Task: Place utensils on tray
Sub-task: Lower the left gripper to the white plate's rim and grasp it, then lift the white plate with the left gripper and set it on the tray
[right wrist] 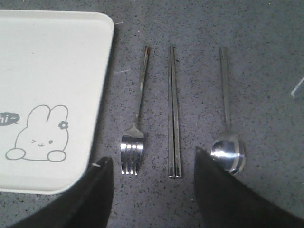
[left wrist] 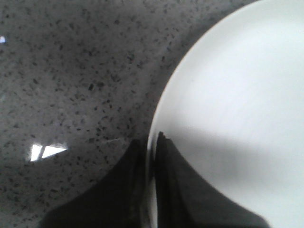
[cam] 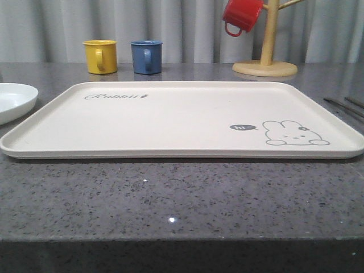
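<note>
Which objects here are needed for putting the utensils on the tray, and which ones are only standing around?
Needed:
- fork
- chopsticks
- spoon
- tray
- white plate

Only standing around:
- yellow mug
- blue mug
- red mug hanging on the wooden mug stand

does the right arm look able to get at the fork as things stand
Probably yes. The right gripper hangs open over the fork, which lies bare on the counter between the tray and the chopsticks, touching neither.

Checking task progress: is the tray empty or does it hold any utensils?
Empty. The tray surface is bare; fork, chopsticks and spoon lie on the counter beside it.
</note>
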